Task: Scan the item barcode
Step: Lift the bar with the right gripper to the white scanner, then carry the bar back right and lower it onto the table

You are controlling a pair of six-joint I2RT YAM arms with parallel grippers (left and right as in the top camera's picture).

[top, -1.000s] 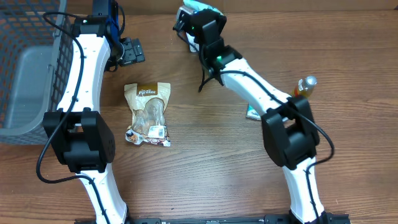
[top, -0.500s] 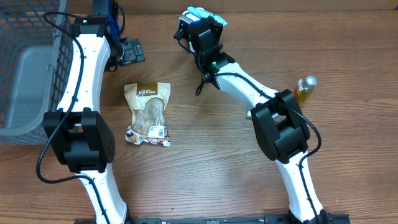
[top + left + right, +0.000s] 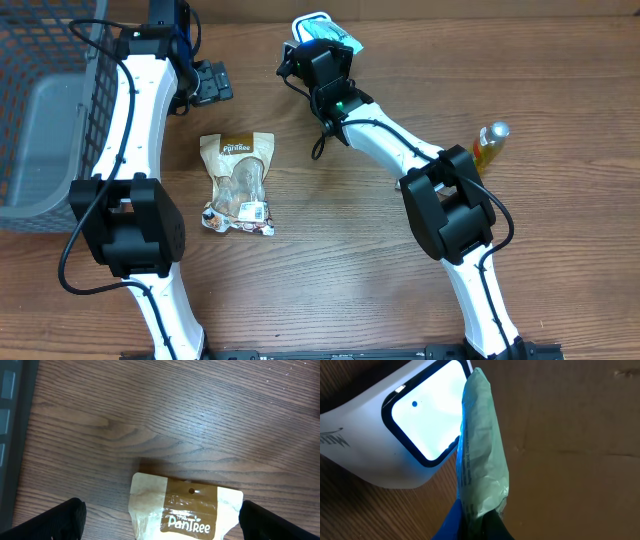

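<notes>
Green packet (image 3: 482,445), pinched tight in my right claw (image 3: 475,522), has swung in over the last second and now stands just beside the lit scanner window (image 3: 427,415); a barcode read looks imminent.

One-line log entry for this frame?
step: scan | right gripper: shut on green packet, by scanner window | left gripper: open, over snack pouch
</notes>
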